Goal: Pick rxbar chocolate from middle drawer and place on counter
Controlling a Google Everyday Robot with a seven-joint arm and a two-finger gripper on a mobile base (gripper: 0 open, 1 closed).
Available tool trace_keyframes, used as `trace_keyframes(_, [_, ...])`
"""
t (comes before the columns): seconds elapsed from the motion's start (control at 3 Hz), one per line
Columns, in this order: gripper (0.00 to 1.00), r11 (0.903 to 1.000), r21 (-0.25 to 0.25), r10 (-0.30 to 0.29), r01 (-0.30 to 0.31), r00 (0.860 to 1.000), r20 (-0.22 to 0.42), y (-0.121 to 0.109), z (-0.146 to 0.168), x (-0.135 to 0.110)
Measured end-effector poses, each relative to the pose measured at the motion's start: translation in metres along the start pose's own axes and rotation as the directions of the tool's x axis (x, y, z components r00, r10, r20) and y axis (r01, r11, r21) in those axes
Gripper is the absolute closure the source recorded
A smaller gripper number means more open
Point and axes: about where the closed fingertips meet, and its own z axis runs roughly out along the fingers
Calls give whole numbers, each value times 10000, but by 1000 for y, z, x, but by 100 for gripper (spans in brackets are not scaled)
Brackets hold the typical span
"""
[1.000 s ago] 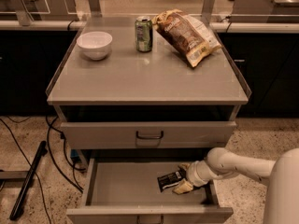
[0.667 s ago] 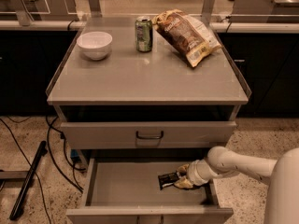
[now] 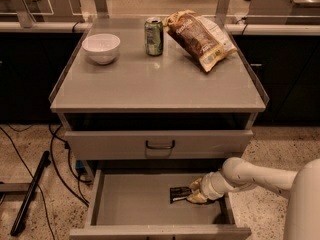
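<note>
- The middle drawer (image 3: 131, 205) is pulled out at the bottom of the cabinet, showing its grey floor.
- The rxbar chocolate (image 3: 178, 194) lies on that floor in the drawer's right half, about midway between the back wall and the front edge. It is well apart from the left wall.
- The gripper (image 3: 198, 193) is down inside the drawer near the right wall, pointing left. Its tip meets the right end of the rxbar chocolate, and the rest of the bar sticks out leftward from it.
- Whether the gripper is clamped on the bar or only pressed against it cannot be told.
- The white arm (image 3: 255, 176) reaches in over the drawer's right wall from the right.
- Above the open drawer sits a closed drawer front (image 3: 110, 144) with a dark handle.
- On the counter (image 3: 150, 86), a white bowl (image 3: 101, 47) stands near the back left corner and a green can (image 3: 154, 36) at the middle of the back edge. A chip bag (image 3: 200, 38) lies toward the back right corner.
</note>
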Motion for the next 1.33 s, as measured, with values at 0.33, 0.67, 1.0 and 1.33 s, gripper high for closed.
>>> trace_keyframes(0.33, [100,9994,42,-333,332,9994,123,14,-14,-12])
trace_keyframes(0.67, [100,9947,328,-992,979,9943,402,32,-49,-43])
trace_keyframes(1.0, [100,9960,330,-849,835,9954,442,33,-53,-43])
trace_keyframes(1.33, [100,9989,327,-341,322,9977,588,35,-68,-44])
